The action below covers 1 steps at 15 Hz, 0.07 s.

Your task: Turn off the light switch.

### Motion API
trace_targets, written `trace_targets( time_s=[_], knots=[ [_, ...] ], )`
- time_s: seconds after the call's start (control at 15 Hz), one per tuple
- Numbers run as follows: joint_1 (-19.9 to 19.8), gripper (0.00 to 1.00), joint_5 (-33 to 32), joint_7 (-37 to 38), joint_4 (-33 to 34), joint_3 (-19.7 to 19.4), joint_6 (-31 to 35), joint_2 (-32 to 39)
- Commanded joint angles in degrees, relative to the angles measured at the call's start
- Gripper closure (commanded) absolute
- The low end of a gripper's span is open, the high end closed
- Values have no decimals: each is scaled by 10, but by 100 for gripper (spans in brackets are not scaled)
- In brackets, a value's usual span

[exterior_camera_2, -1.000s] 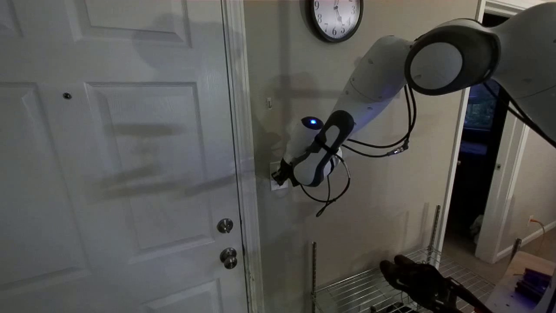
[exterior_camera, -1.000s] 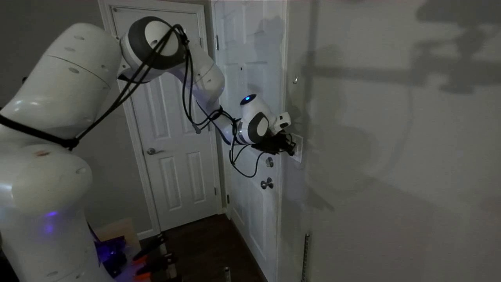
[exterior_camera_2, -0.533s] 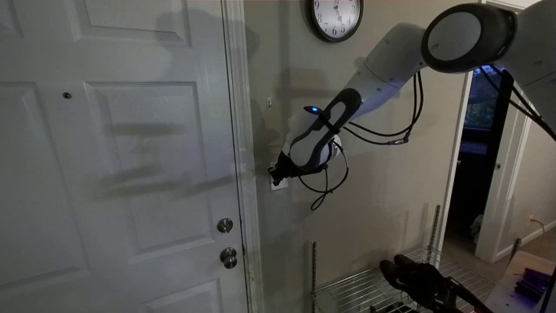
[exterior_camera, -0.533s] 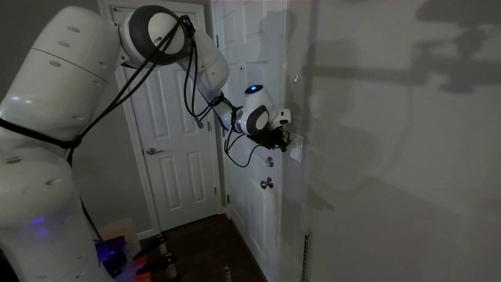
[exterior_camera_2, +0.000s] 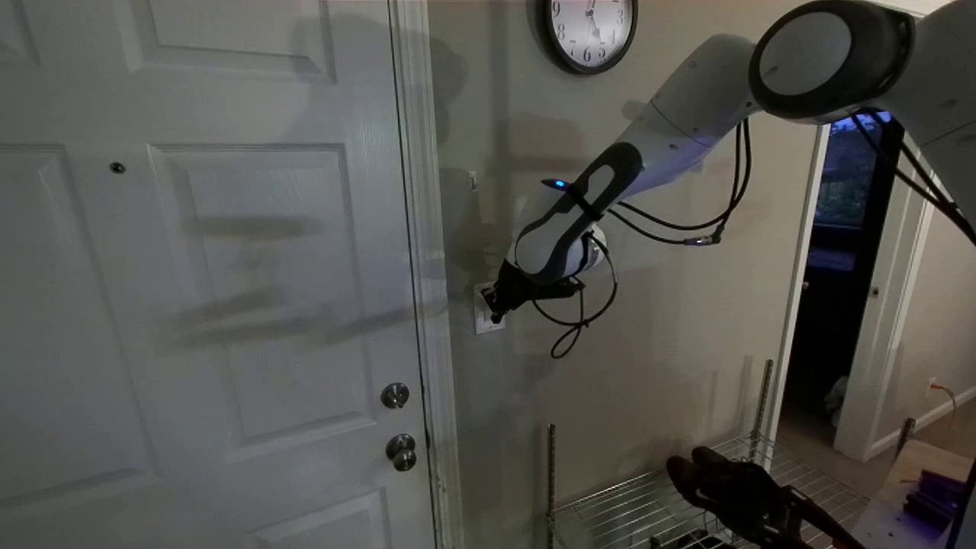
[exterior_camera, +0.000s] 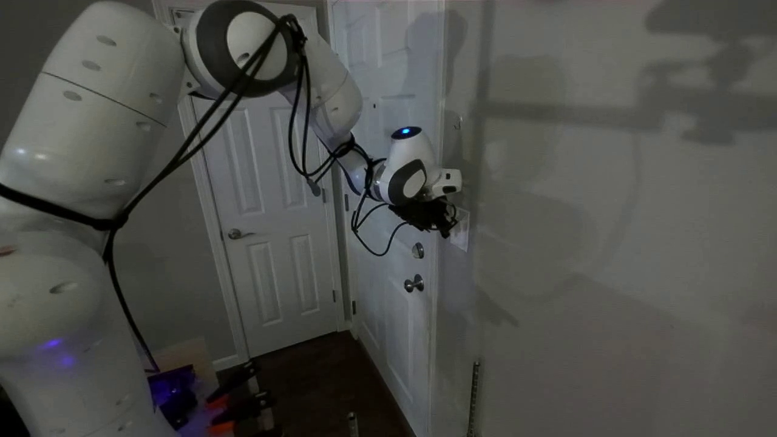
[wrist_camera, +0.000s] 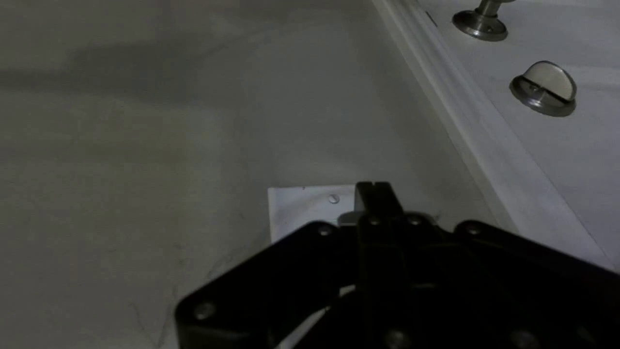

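Observation:
The light switch, a small white wall plate, is on the wall beside the door frame in both exterior views [exterior_camera: 462, 235] [exterior_camera_2: 482, 320]. Its toggle is hidden behind my gripper. In the wrist view, the plate's upper left part [wrist_camera: 302, 206] shows with one screw, and my fingers cover the rest. My gripper is in front of the plate in both exterior views [exterior_camera: 448, 233] [exterior_camera_2: 496, 315]. In the wrist view, the gripper's fingertips [wrist_camera: 373, 186] are together with nothing between them. I cannot tell whether they touch the plate.
A white door [exterior_camera_2: 252, 305] with a deadbolt [wrist_camera: 545, 89] and knob [exterior_camera_2: 401, 452] stands beside the plate. A small hook [exterior_camera_2: 472, 181] and clock [exterior_camera_2: 589, 34] are on the wall above. A wire shelf [exterior_camera_2: 610, 496] with a black object [exterior_camera_2: 740, 492] stands below the arm.
My gripper has risen from low over the plate and drawn back a little, then moved sideways toward the wall in the last half second. The upper arm has lifted.

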Motion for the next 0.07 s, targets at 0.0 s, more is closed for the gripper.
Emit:
trace_targets(
  time_s=[0.0],
  knots=[
    [-21,99,24,-27,-18,20,-16,-21]
  ],
)
